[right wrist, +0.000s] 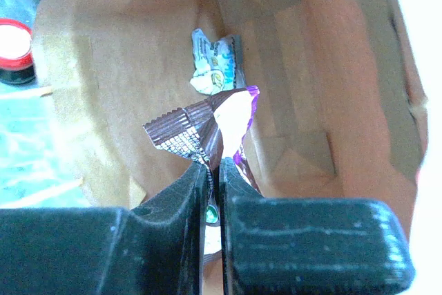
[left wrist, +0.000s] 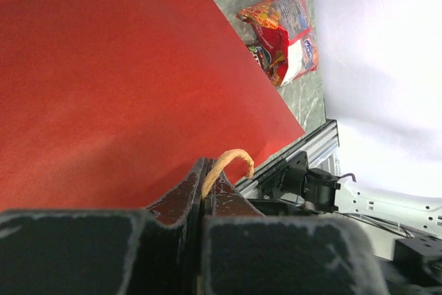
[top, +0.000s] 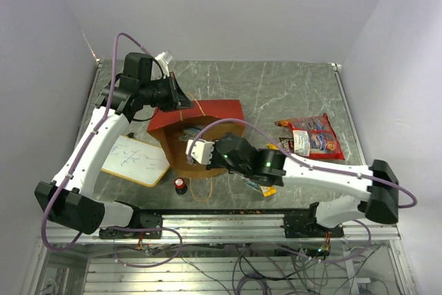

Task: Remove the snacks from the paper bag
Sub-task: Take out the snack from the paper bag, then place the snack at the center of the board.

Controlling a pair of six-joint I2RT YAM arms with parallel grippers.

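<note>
One paper bag point(top: 207, 114) is seen on the table point(top: 276, 88). It is laid on its side, with its long axis running from far to near and its brown mouth turned toward the arm bases. Two packets are counted inside it. A brown-and-purple packet point(right wrist: 207, 126) is clamped between the closed fingers of the right gripper point(right wrist: 213, 167) at the mouth, and a pale packet point(right wrist: 214, 67) is seen deeper in, against the kraft wall. One string handle point(left wrist: 231, 160) is pinched tight by the left gripper point(left wrist: 206, 174) over the red side of the bag.

Three snacks are counted outside, to the right of the bag: one red chip bag point(top: 314, 136) lying flat, one dark packet point(top: 286, 145) just beside it, and one yellow packet point(top: 268, 190) partly hidden under the right arm. One whiteboard point(top: 135, 160) is seen left of the bag, and one red-topped knob point(top: 180, 184) near its mouth.
</note>
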